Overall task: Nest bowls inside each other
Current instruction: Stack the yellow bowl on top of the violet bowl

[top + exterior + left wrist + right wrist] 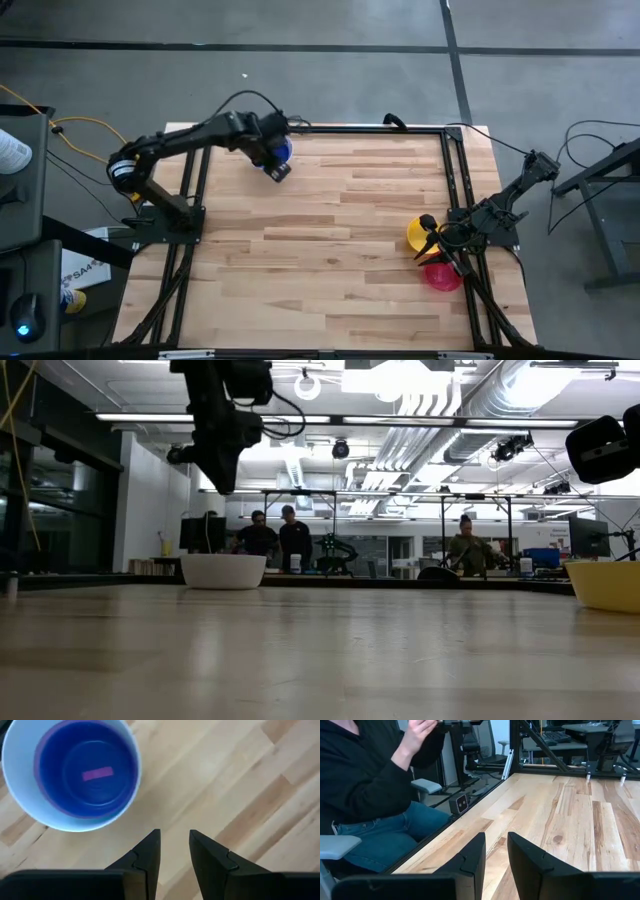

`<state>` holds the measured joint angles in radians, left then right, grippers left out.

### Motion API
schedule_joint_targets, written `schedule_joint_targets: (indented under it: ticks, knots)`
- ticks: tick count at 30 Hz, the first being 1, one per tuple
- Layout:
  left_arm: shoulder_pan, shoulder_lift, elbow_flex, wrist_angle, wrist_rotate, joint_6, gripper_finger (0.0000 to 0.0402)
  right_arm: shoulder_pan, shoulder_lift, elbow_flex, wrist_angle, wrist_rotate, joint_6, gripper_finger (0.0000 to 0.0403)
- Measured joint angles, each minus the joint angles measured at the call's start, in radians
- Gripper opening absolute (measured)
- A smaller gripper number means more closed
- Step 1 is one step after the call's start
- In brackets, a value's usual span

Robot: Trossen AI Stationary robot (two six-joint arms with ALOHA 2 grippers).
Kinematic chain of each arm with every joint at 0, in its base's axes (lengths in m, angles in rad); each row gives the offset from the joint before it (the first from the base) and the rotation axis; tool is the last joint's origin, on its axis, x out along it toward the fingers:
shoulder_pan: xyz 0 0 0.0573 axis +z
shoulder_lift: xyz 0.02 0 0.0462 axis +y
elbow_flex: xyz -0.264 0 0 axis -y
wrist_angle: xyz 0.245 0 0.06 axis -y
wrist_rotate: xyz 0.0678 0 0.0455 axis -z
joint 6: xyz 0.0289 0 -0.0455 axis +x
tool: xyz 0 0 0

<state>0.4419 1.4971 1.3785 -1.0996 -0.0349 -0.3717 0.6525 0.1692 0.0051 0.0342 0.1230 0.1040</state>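
A white bowl (70, 772) stands on its base at the table's far side, with a blue bowl (85, 770) nested inside it; the stack (283, 150) also shows in the low view (222, 571). My left gripper (174, 840) hangs open and empty above the table, just beside the stack (278, 170), pointing steeply down. A yellow bowl (418, 234) and a red-pink bowl (442, 276) sit near the right edge. My right gripper (496, 850) waits there, roughly level, open and empty.
Black frame rails (450, 170) run along the table's far and right edges. A person (365, 795) sits beside the table edge that the right wrist view looks along. Bare wooden tabletop (330, 260) lies between the stack and the two single bowls.
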Motion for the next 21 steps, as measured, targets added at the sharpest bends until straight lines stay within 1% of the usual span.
schedule_joint_targets:
  ticks: [8,15,21]
  knots:
    - [-0.148,0.0,-0.004,0.004,-0.039,-0.014,0.0104,0.0,0.0,0.0,0.0,0.0,0.0,0.0075]
    - [-0.279,0.0,-0.077,0.023,-0.05,-0.025,0.0104,0.0,0.0,0.0,0.0,0.0,0.0,0.0075]
    - [-0.408,0.0,-0.138,0.073,-0.049,-0.026,0.0104,0.0,0.0,0.0,0.0,0.0,0.0,0.0075]
